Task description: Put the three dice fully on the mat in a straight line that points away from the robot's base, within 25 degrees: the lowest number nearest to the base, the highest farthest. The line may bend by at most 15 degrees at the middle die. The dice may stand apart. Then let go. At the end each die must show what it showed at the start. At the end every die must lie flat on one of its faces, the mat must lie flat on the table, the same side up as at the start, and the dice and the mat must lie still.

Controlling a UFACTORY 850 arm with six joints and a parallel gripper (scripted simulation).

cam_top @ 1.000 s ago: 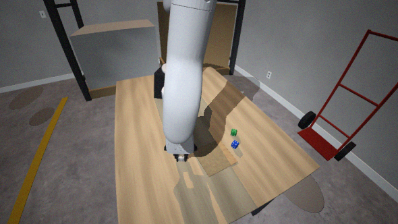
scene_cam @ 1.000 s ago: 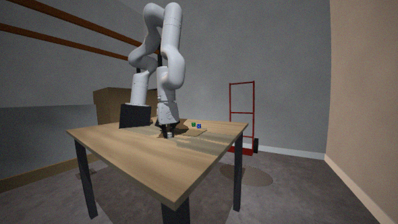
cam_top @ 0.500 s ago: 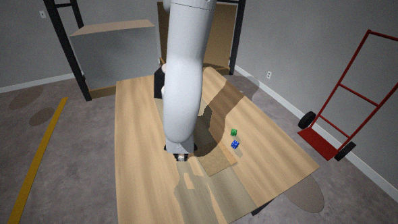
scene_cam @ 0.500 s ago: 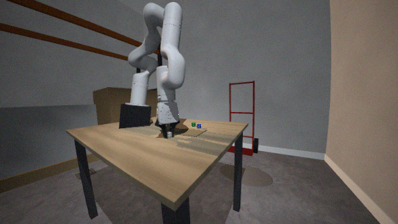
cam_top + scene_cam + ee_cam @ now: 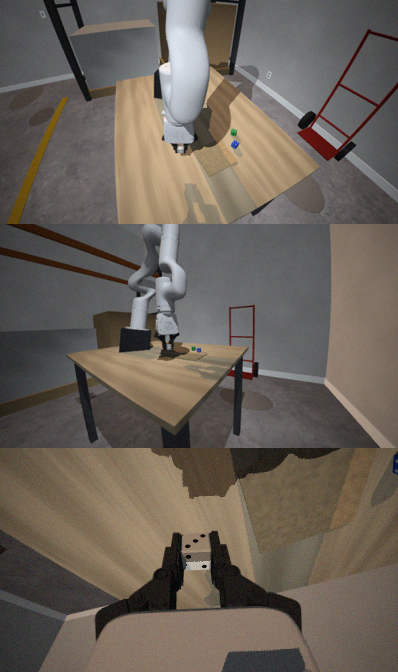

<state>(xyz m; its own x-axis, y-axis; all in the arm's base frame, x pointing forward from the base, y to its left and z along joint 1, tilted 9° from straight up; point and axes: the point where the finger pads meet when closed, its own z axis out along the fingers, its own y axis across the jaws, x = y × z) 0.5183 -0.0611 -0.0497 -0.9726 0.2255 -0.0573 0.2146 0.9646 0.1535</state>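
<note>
My gripper is shut on a white die and holds it a little above the table, just left of the mat. The die's top face shows two black pips in the wrist view. The gripper and die also show in the top view and the exterior view. The tan mat lies flat on the table, partly in the arm's shadow. A green die and a blue die sit on the table just right of the mat, the green one nearer the base.
The arm's black base block stands at the table's far end. A red hand truck stands on the floor to the right. A large cardboard box is behind the table.
</note>
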